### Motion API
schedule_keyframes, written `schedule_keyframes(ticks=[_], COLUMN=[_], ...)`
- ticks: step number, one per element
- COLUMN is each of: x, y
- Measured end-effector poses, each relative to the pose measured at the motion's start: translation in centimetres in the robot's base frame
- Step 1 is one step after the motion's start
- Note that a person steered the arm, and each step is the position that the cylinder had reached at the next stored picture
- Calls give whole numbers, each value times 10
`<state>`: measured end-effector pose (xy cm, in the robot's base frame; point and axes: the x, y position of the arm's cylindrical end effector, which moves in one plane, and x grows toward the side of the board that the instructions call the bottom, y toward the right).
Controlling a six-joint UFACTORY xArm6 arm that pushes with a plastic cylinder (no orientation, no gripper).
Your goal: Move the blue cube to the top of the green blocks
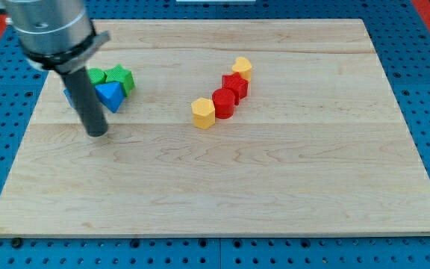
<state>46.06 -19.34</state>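
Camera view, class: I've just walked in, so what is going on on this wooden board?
A robot arm with a dark rod is pushing small blocks about. My tip rests on the wooden board at the view's left, just below a cluster of blocks: two green blocks, a blue triangular block and a blue block mostly hidden behind the rod, its shape unclear. Near the middle, two red blocks sit in a diagonal row between two yellow blocks.

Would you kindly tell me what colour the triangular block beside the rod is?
Blue, seen in the camera view.
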Motion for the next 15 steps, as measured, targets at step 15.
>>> schedule_keyframes(ticks=[15], x=[-147], y=[-109])
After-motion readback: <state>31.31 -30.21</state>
